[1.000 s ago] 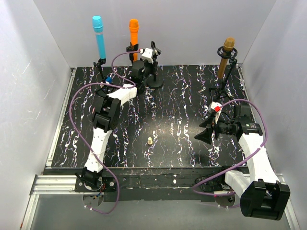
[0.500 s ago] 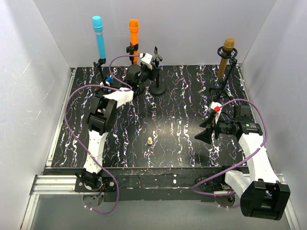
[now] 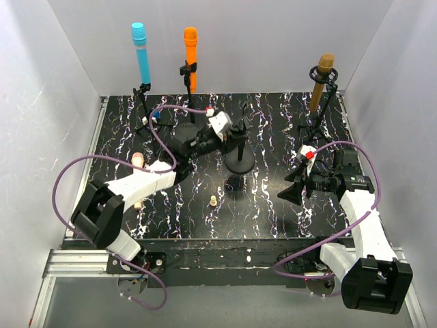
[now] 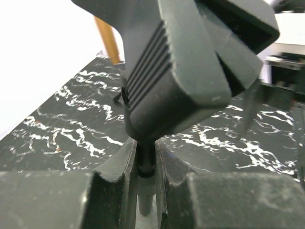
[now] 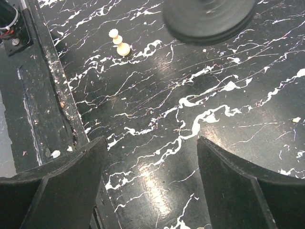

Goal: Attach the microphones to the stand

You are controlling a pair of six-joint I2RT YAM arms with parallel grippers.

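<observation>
**Mics:** blue mic, orange mic and golden-brown mic stand upright in clips at rear. Pale pink mic lies on bench, mostly under L arm, not yet mounted.

**Empty stand**: mid-bench, pole pinched between fingers of L end effector; base looks off the bench.

**R end effector**: spread, holding nothing, nearby.

**Advice:** lower stand w/ base flat and pole vertical, clear of peg, before letting go.

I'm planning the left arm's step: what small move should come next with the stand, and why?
Probably lower the stand until its base sits flat on the table, then let go: the left gripper is shut on its pole, and the base seems to hang above its shadow.
</observation>
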